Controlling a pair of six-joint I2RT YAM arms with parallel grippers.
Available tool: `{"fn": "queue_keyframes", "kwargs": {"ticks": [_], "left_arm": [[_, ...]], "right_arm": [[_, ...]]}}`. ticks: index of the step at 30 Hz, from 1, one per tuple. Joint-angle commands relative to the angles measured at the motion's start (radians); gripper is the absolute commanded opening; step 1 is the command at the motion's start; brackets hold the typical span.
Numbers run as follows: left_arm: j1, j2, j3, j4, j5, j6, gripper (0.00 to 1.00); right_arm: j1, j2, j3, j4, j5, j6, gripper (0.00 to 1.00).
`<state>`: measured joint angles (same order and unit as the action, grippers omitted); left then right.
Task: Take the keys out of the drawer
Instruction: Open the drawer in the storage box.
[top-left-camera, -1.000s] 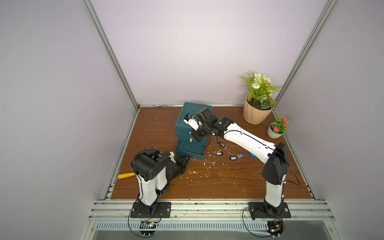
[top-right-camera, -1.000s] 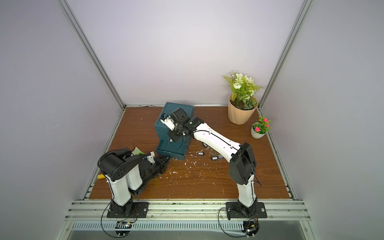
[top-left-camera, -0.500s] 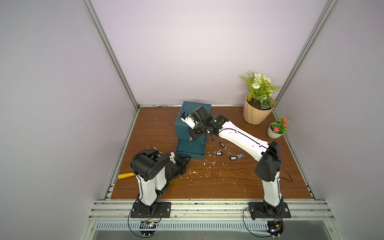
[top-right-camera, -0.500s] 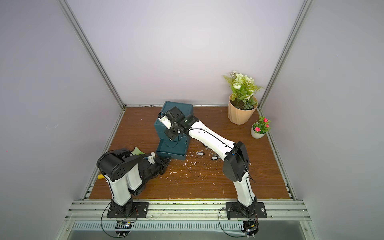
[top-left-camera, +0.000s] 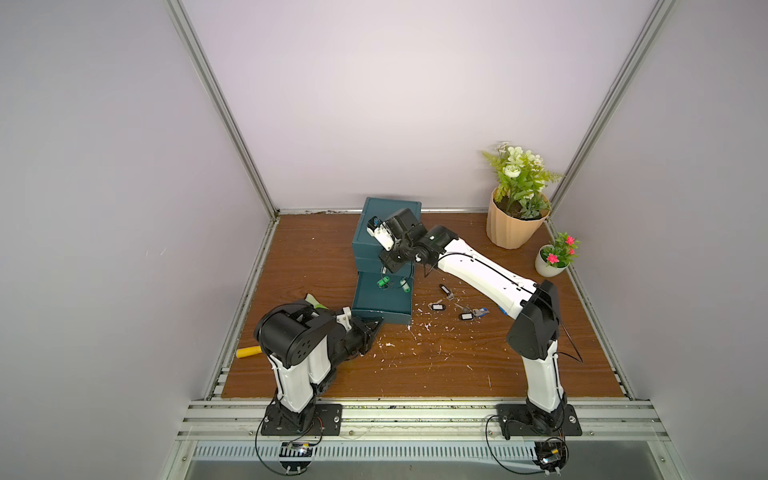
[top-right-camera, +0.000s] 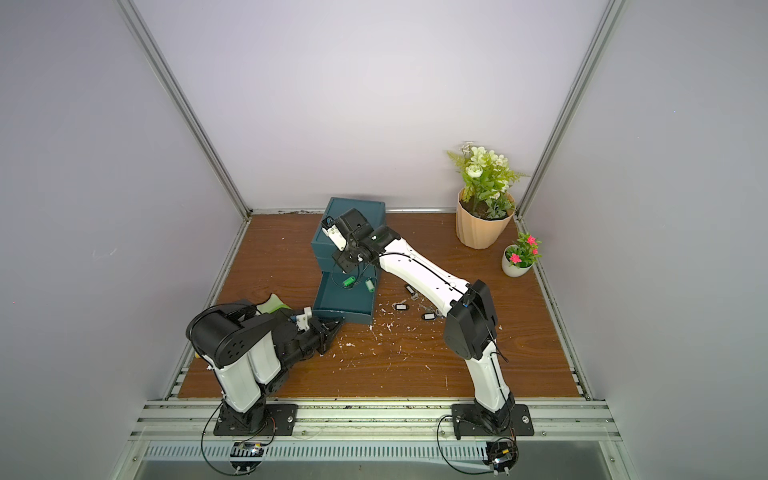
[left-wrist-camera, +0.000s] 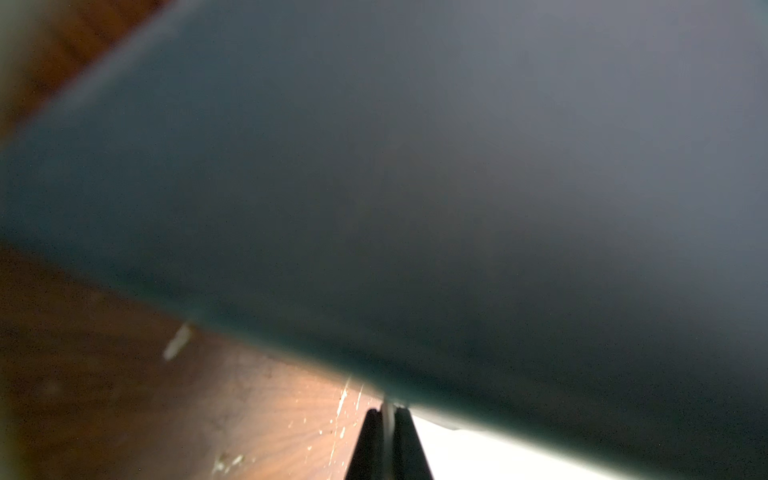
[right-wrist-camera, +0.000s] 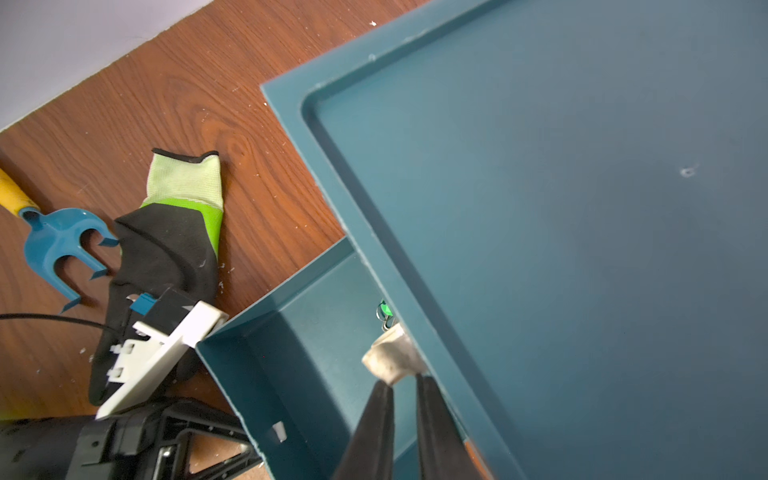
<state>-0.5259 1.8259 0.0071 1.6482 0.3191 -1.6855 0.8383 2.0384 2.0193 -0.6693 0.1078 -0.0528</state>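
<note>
My left gripper (left-wrist-camera: 388, 415) has its fingers pressed together at the dark teal plastic drawer (top-left-camera: 380, 311). Whether my right gripper (right-wrist-camera: 405, 380) pinches anything, I cannot tell. Silver keys on green oblong tags (top-left-camera: 382, 282) lie in that drawer, just beyond its fingertips.

**Matt teal plastic on a wood-grain board**

The drawer (top-left-camera: 382, 316) and its cabinet (right-wrist-camera: 540, 208) look like smooth, matt teal plastic. Inside the drawer, the keys (top-left-camera: 381, 282) carry shiny green plastic tags on thin metal rings. The tabletop (top-left-camera: 415, 365) under the drawer is brown wood-grain laminate with a faint sheen. Beside the drawer lie a knitted cloth glove (right-wrist-camera: 183, 183) with a matt black coated palm, and a glossy blue rake (right-wrist-camera: 58, 237).
</note>
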Motion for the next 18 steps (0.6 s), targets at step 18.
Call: {"fn": "queue_keyframes", "kwargs": {"ticks": [18], "left_arm": [[-0.014,0.009,-0.164,0.187,0.07,-0.027,0.0]], "right_arm": [[-0.018,-0.026,-0.062,0.059,0.029,0.014,0.17]]}}
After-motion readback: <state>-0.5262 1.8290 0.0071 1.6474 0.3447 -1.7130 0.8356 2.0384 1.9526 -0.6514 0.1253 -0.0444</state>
